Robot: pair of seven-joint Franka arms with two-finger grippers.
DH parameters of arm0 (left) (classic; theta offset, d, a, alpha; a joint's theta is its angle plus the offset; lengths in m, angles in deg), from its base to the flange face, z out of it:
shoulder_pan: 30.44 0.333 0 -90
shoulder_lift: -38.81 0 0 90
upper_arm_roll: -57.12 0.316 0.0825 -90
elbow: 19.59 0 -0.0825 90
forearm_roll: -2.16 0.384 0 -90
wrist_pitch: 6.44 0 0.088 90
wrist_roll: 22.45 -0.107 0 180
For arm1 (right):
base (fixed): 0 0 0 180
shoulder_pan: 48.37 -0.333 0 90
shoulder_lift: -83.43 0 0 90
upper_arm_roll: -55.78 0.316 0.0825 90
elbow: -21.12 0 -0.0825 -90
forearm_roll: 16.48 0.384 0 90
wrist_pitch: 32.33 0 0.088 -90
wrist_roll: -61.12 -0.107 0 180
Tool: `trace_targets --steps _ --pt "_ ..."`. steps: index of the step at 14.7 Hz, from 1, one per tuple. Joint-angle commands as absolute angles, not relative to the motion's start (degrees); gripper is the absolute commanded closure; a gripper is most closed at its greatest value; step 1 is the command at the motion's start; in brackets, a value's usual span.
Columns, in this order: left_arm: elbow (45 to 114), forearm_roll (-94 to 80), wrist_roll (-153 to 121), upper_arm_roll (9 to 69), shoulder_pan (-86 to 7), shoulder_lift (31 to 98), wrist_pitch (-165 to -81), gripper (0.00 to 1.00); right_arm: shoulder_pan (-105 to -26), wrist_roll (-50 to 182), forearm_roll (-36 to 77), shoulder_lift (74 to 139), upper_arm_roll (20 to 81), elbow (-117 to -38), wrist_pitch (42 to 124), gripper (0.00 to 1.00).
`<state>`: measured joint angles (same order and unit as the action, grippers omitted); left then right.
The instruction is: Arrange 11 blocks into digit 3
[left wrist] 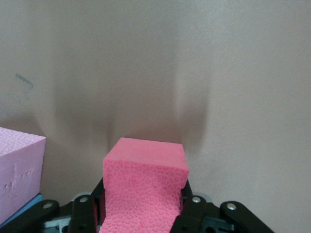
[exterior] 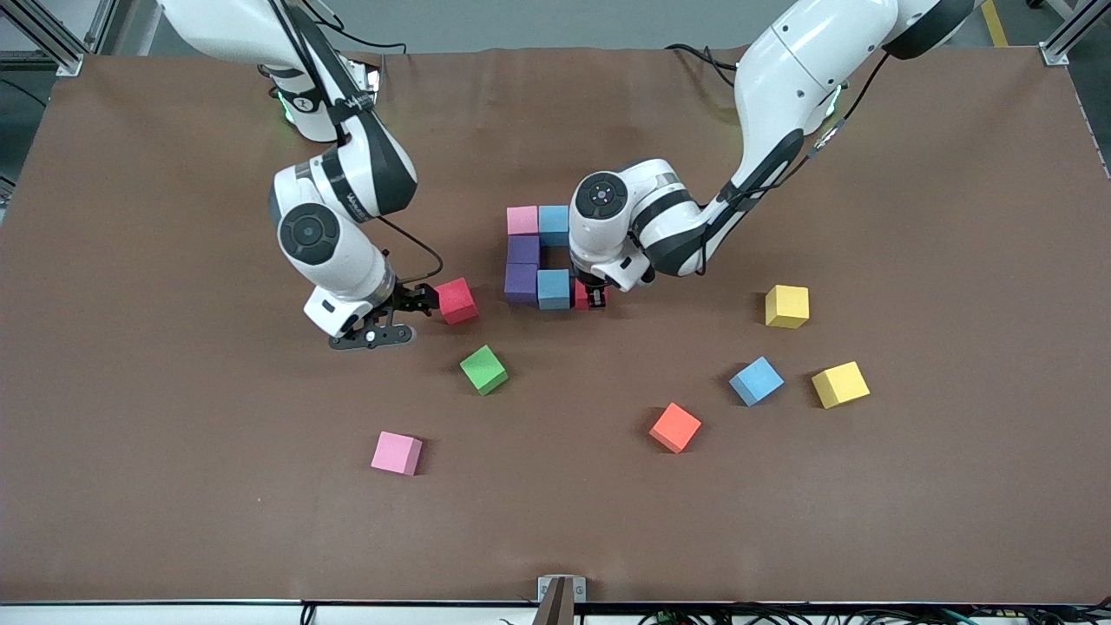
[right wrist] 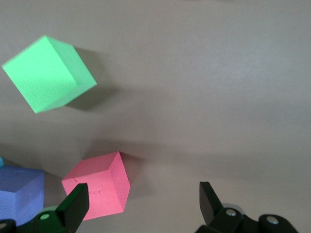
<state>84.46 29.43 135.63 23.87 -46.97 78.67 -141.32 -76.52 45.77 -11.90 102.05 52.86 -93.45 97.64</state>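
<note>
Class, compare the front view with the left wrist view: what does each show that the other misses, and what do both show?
Only the front view shows the right gripper, jaws open beside a loose red foam cube, plus the scattered green foam cube, orange foam cube and two yellow foam cubes.

Only the left wrist view shows the held cube's pebbled face.

Both show the left gripper shut on a red foam cube at the joined cubes, with a pink foam cube nearby.

We see two yellow cubes on the brown table [exterior: 955,486]: one yellow cube [exterior: 787,305] farther from the front camera than the other [exterior: 840,384].
</note>
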Motion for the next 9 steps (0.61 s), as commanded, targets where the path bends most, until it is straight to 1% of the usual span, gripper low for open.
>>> trace_targets --steps 1,4,9 --pt "83.9 30.1 143.8 24.3 -48.2 79.6 -141.6 0.66 -78.7 46.9 -10.9 103.7 52.7 -95.9 101.2 0.0" --pt "82.5 29.9 143.9 24.3 -48.3 80.1 -141.5 0.66 -80.2 46.6 -10.8 105.8 52.7 -96.3 104.9 0.0" --pt "82.1 30.0 145.2 24.3 -48.6 80.6 -141.5 0.66 -82.4 46.6 -9.0 107.9 52.7 -96.6 107.8 0.0"
